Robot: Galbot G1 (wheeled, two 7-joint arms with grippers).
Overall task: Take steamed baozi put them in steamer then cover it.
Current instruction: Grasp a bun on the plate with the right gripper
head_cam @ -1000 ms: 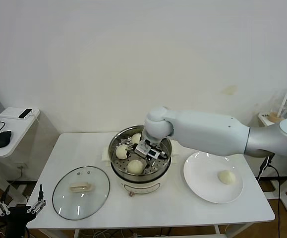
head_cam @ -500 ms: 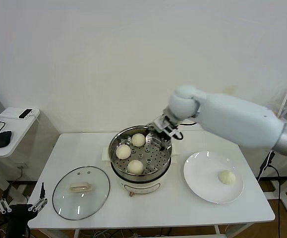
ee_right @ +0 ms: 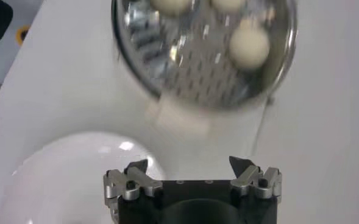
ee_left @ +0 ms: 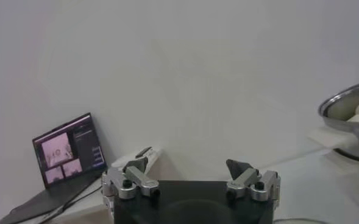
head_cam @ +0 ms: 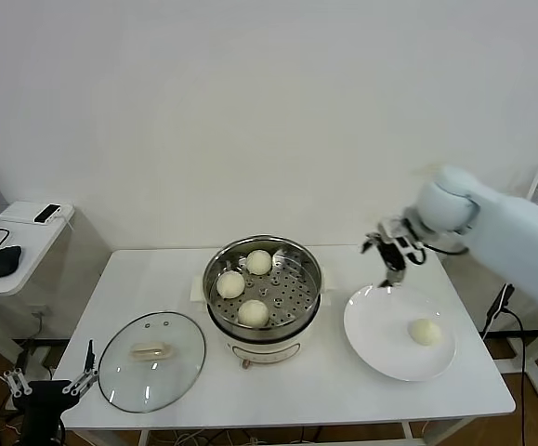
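Observation:
The steamer (head_cam: 289, 290) stands mid-table and holds three baozi (head_cam: 259, 262) (head_cam: 230, 283) (head_cam: 253, 313). Another baozi (head_cam: 425, 332) lies on the white plate (head_cam: 380, 325) to its right. The cover (head_cam: 151, 360), a glass lid, lies flat on the table to the steamer's left. My right gripper (head_cam: 391, 253) hangs open and empty above the plate's far edge, between steamer and plate. In the right wrist view, the right gripper (ee_right: 189, 164) is clear of the steamer (ee_right: 191, 67) and its baozi, by the plate's edge. My left gripper (head_cam: 50, 388) (ee_left: 189, 165) waits open by the table's front left corner.
A side desk (head_cam: 8, 246) with a mouse and a small device stands at the far left. A laptop (ee_left: 66, 149) shows in the left wrist view. A drink cup with a straw (head_cam: 524, 212) stands at the far right.
My right gripper has risen out of the steamer and swung right to above the plate's far edge, empty. Three baozi stay in the steamer. The left gripper barely shifted.

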